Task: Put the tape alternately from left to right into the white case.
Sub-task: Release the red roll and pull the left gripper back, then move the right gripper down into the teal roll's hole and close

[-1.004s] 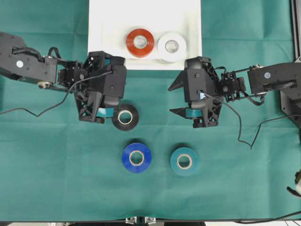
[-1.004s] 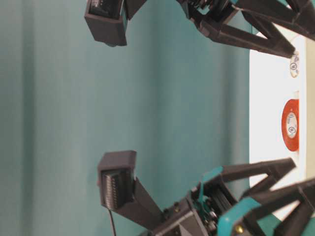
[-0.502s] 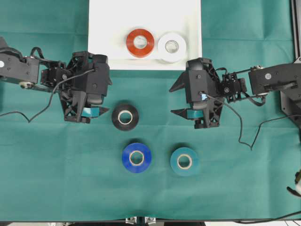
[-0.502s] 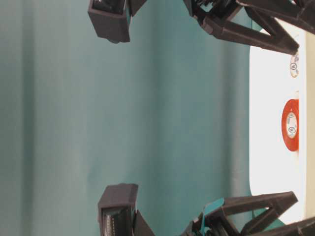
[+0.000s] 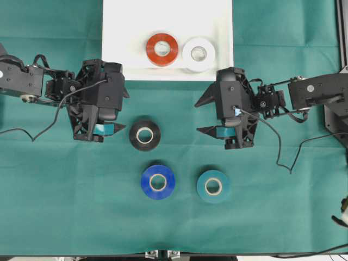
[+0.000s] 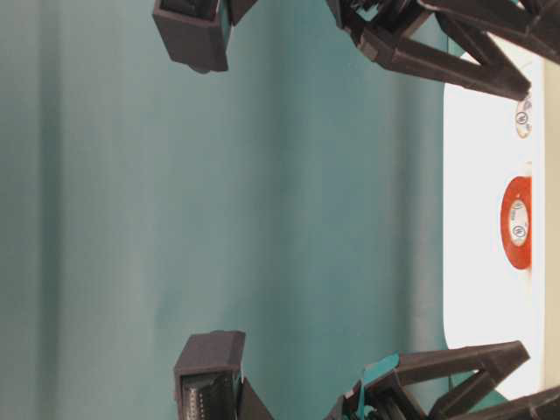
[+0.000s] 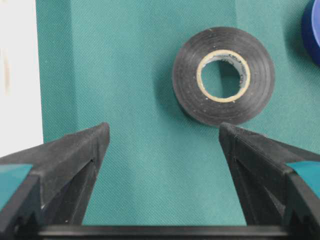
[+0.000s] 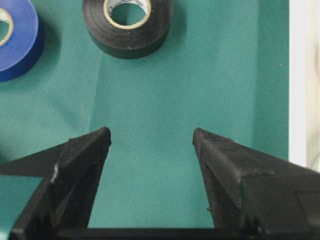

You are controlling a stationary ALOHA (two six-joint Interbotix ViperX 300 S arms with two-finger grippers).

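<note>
The white case (image 5: 125, 38) lies at the top middle, holding a red tape (image 5: 162, 49) and a white tape (image 5: 198, 54) side by side. On the green cloth lie a black tape (image 5: 144, 135), a blue tape (image 5: 158, 182) and a teal tape (image 5: 212, 186). My left gripper (image 5: 126, 111) hangs open just left of the black tape, apart from it. The left wrist view shows the black tape (image 7: 223, 75) ahead of the right finger. My right gripper (image 5: 200, 115) is open to the right of the black tape (image 8: 127, 22), with only cloth between its fingers (image 8: 80, 160).
The case's edge shows at the left of the left wrist view (image 7: 17, 75) and at the right of the right wrist view (image 8: 300, 75). A loose cable (image 5: 283, 157) trails from the right arm over the cloth. In the table-level view the red tape (image 6: 517, 221) lies in the case.
My left gripper has drawn back to the left, away from the black tape, and now holds still. The right gripper has barely moved. No tape has shifted.
</note>
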